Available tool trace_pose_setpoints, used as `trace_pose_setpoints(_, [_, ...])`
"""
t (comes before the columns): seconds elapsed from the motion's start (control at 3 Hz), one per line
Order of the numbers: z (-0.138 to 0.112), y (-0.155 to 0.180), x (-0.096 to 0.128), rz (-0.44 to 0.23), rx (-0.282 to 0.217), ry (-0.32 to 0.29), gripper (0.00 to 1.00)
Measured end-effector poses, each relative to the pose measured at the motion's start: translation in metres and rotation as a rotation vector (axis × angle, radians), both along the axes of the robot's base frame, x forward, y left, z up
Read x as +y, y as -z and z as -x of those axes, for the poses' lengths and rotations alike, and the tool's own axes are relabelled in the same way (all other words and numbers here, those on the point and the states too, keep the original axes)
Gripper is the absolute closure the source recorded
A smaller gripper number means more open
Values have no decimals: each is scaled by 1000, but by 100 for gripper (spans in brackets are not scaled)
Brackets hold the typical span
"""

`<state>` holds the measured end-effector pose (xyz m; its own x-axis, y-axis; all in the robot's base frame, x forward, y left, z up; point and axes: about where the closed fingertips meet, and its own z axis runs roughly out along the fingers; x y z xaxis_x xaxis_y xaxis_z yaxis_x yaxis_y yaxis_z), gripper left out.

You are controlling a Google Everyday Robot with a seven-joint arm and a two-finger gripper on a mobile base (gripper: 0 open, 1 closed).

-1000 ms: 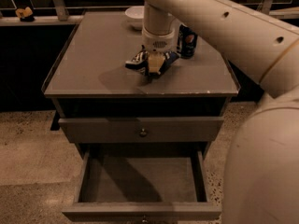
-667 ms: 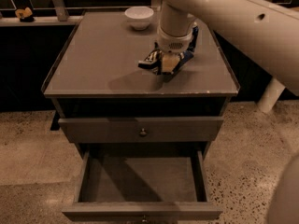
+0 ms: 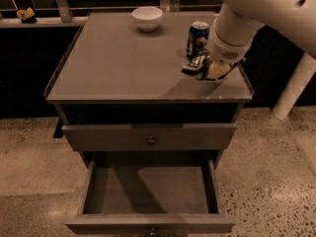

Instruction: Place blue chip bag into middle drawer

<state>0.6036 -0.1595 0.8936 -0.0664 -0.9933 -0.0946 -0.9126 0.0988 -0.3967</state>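
Note:
My gripper (image 3: 210, 70) hangs over the right side of the cabinet top, shut on the blue chip bag (image 3: 196, 63). The crumpled dark-blue bag is lifted a little above the surface, its free end sticking out to the left of the fingers. The middle drawer (image 3: 150, 222) is pulled open below at the front, its grey inside showing nothing in it. The gripper and bag are above and to the right of the drawer's opening.
An upright blue soda can (image 3: 198, 36) stands just behind the gripper. A white bowl (image 3: 147, 18) sits at the back of the cabinet top (image 3: 113, 63). The upper drawer front (image 3: 149, 138) with its knob is closed. A white post (image 3: 292, 90) stands on the right.
The gripper has carried the chip bag rightward, from the middle of the cabinet top to near its right edge, and lifted it off the surface. The soda can is now uncovered.

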Motion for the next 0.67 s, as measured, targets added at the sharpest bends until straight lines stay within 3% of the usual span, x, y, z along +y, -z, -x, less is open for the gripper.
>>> trace_pose_setpoints(0.33, [17,-4,-59,1,-31,75,100])
trace_pose_setpoints(0.67, [17,-4,-59,1,-31,75,100])
